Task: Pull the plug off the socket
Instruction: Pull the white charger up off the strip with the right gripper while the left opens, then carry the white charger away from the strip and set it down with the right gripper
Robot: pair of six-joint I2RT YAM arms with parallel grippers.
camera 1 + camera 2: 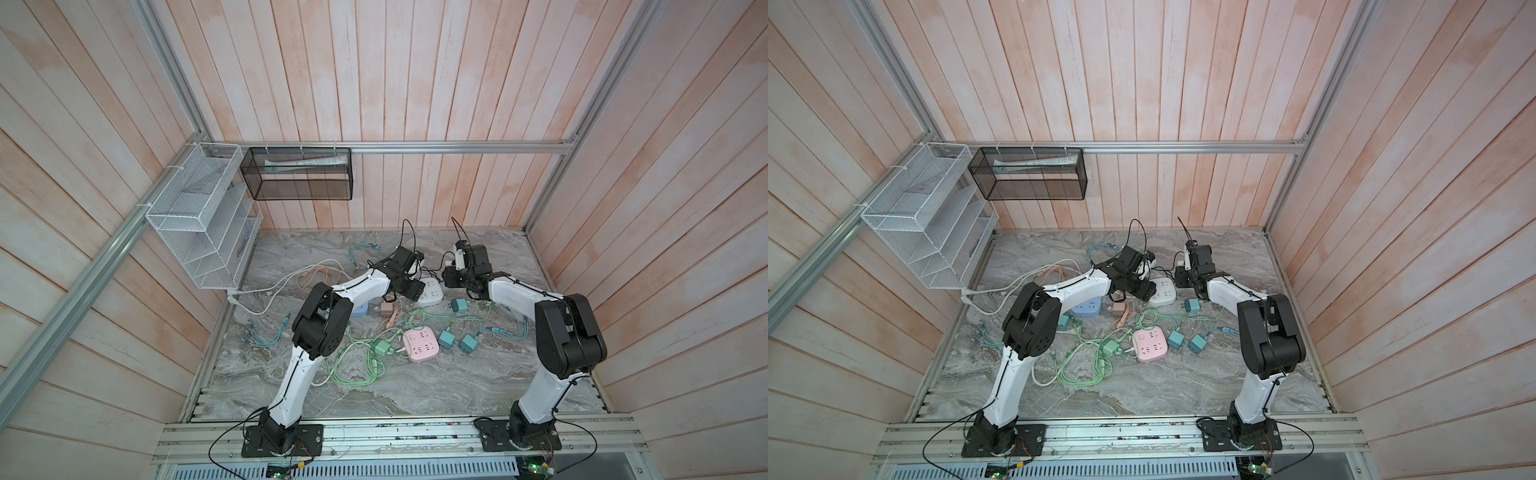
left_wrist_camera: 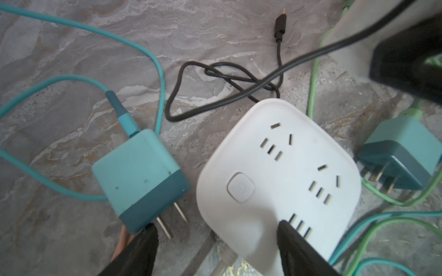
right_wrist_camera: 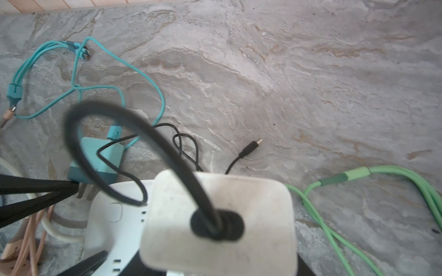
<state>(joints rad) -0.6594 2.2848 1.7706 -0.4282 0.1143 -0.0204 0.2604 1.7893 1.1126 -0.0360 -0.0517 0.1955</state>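
The white socket (image 2: 275, 172) (image 1: 430, 293) lies flat on the marble table, and every slot I see in it is empty. My left gripper (image 2: 216, 230) (image 1: 419, 294) is open astride one corner of it; one finger (image 2: 294, 241) lies over its top face, the other (image 2: 143, 248) stands on the table beside it. A white plug (image 3: 220, 219) with a black cable (image 3: 134, 124) hangs above the socket, clear of it. My right gripper (image 1: 451, 268) is shut on the plug, its fingers mostly hidden beneath the plug in the right wrist view.
A teal plug (image 2: 138, 179) lies loose right beside the socket, another (image 2: 401, 153) on its other side. Green cables (image 3: 382, 174), a pink socket (image 1: 420, 345) and a blue socket (image 1: 359, 309) litter the table. Wire baskets (image 1: 199, 216) hang on the left wall.
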